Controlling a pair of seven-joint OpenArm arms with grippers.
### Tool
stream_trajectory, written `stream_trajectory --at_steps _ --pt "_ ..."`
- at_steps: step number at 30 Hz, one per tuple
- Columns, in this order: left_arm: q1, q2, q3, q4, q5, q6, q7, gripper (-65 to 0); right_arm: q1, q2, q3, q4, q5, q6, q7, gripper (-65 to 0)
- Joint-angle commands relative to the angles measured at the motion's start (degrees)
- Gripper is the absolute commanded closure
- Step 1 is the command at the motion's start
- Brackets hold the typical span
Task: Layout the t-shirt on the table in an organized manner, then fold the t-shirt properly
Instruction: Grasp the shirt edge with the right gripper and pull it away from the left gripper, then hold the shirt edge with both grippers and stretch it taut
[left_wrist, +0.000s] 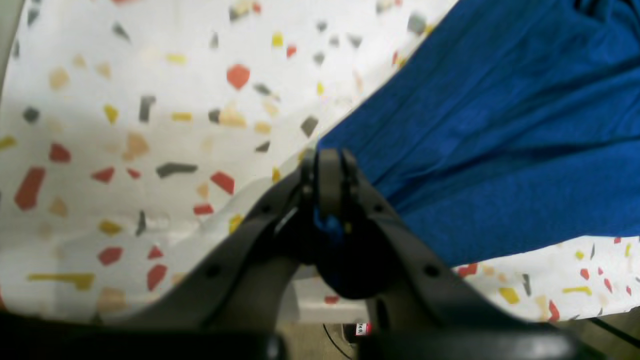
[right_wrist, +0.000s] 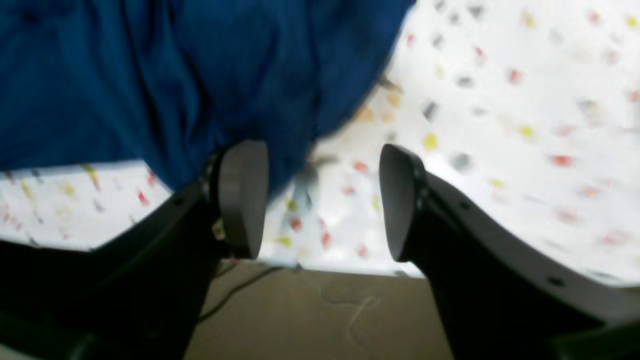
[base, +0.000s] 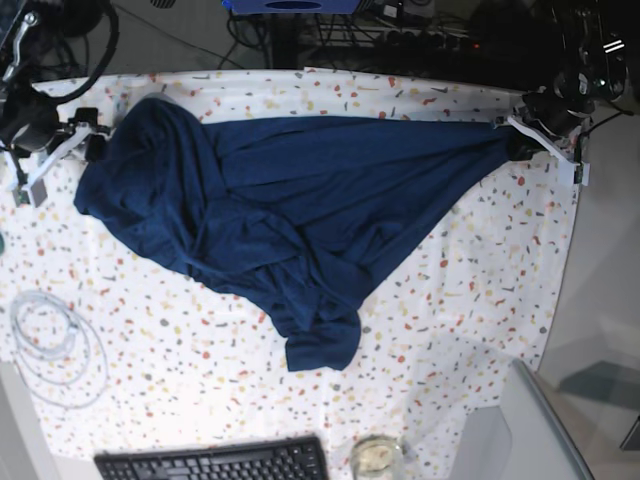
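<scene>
On the speckled table (base: 480, 300), left jaws pinch the t-shirt (base: 300, 200); right jaws spread.

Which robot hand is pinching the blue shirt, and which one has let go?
The left gripper is shut on the t-shirt. The right gripper has its jaws wide apart, holding nothing.

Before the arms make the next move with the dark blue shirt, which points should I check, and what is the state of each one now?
1. Left gripper shut on the plain dark navy blue fabric t-shirt: ok.
2. Right gripper jaws open, nothing between them: ok.
3. T-shirt spread flat on the white speckled cloth table: not ok, bunched with deep folds.
4. Sleeves and hem identifiable: cannot tell.
5. Coiled white cable apart from the t-shirt: ok.
6. Black keyboard apart from the t-shirt: ok.
</scene>
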Motion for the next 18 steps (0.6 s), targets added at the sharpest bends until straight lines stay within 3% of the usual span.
stream_trajectory --at_steps 1,9,11,14,16,18 --pt "-0.29 -0.93 -0.29 0.91 -0.66 -0.18 -1.17 0.0 0.84 0.59 0.15 -1.89 0.84 0.09 0.62 -34.1" --pt "-0.29 -1.1 -0.82 0.91 -0.66 -0.27 -1.26 0.0 2.42 1.82 -0.46 -10.77 3.57 2.82 0.18 -31.4" --pt "-0.29 -1.63 -0.82 0.91 -0.66 -0.27 -1.26 0.0 1.1 1.73 -0.46 -10.77 3.57 2.91 0.18 -21.0" --pt "-0.29 -2.77 -0.82 0.91 -0.66 -0.27 -1.26 0.0 -0.66 1.64 -0.46 -10.77 3.65 2.99 0.01 0.0" --pt "-0.29 -2.95 -0.82 1.0 -0.66 -0.27 -1.26 0.0 -1.8 1.55 -0.46 -10.77 4.18 3.52 -0.08 -1.4" --pt "-0.29 -3.48 -0.82 1.18 -0.66 -0.27 -1.26 0.0 -2.94 1.55 -0.46 -11.04 5.76 6.51 -1.05 -0.9"
